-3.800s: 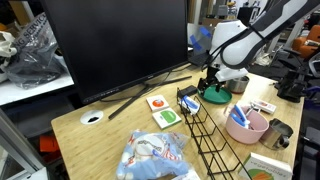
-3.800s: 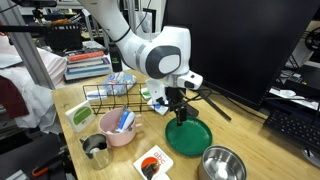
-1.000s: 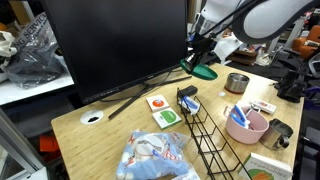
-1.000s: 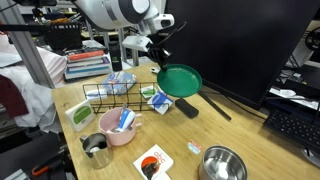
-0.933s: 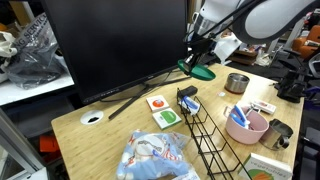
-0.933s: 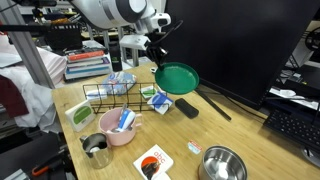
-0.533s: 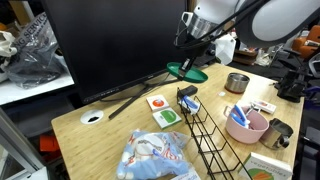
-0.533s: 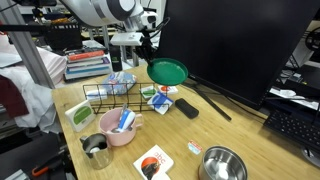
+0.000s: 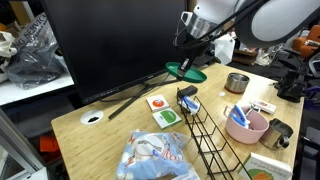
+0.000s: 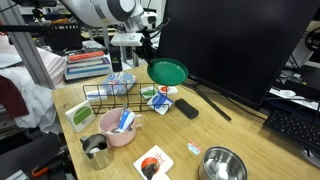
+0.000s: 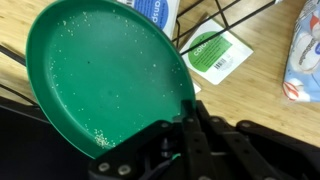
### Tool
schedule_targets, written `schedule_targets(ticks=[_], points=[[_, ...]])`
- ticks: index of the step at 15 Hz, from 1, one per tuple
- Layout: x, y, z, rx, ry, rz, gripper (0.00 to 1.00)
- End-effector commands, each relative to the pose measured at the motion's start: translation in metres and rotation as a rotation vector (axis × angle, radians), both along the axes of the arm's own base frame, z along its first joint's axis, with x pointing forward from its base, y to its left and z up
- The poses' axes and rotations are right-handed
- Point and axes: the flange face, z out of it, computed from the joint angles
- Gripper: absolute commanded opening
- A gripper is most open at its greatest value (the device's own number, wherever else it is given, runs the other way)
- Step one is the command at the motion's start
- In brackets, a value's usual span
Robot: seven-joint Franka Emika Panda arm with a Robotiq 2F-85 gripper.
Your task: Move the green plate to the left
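We grip the green plate (image 10: pixel 167 71) by its rim, the gripper (image 11: pixel 189 108) clamped tight on it. It hangs just below the gripper, well above the surface (image 10: pixel 215 128). Lifting looks done; carrying it left and setting it down remain.

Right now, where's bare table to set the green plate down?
Bare wood for the green plate between the cable hole and the picture cards, before the monitor foot. Also between that foot and the steel bowl. Crowded around the wire rack and pink bowl.
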Motion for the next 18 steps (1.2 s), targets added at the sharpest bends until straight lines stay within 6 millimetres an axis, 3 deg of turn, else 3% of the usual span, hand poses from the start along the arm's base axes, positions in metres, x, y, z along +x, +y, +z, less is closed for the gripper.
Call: schedule_targets(ticks=[1,5,8,13,18], points=[[0.006,0.028,0.011,0.006,-0.065,0.111,0.01],[0.007,0.087,0.015,-0.005,-0.119,0.327,0.01],[0.014,0.128,-0.005,-0.021,-0.121,0.464,0.01],[0.044,0.162,-0.049,-0.007,-0.152,0.532,0.01],[0.052,0.183,-0.093,0.016,-0.117,0.575,0.01]])
